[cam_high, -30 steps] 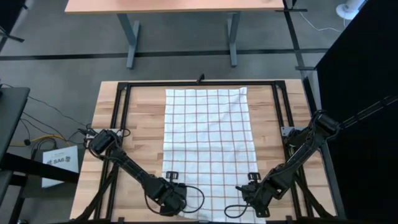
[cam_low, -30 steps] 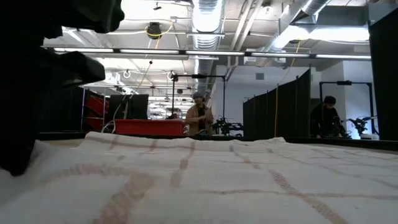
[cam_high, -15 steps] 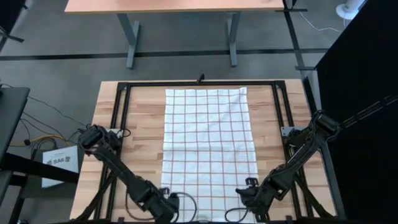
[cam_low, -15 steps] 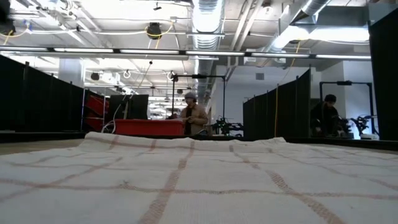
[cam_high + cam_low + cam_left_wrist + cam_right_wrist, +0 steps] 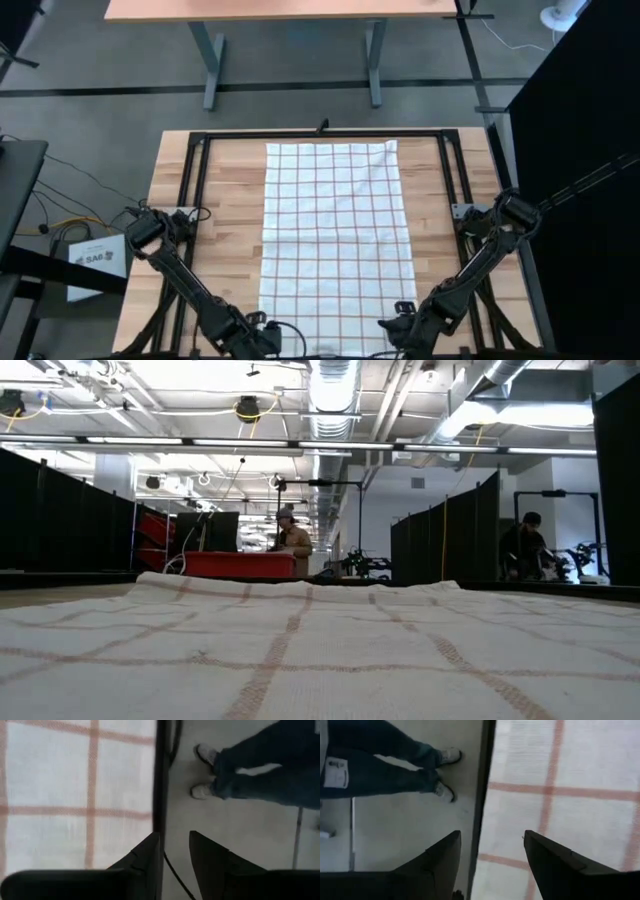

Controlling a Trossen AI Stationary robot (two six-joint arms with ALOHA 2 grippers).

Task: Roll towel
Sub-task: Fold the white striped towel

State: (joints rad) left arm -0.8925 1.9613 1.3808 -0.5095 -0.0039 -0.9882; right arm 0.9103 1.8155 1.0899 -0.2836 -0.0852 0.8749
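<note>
Two arms are seen reaching to the table's near edge in the high view, one at each near corner of the towel. The towel is spread flat and unrolled down the middle of the wooden table, inside a black frame, its long side running from far edge to near edge.

Left gripper is placed at the near left corner of the towel; in its wrist view the fingers are parted by a narrow gap, nothing held, straddling the black frame bar with towel on one side and floor on the other. Right gripper is placed at the near right corner; its fingers are spread wide, nothing between them, above the frame bar and towel edge.

A person's legs and shoes are seen on the floor beside the table in both wrist views. Two people are visible far back in the room in the low view.
</note>
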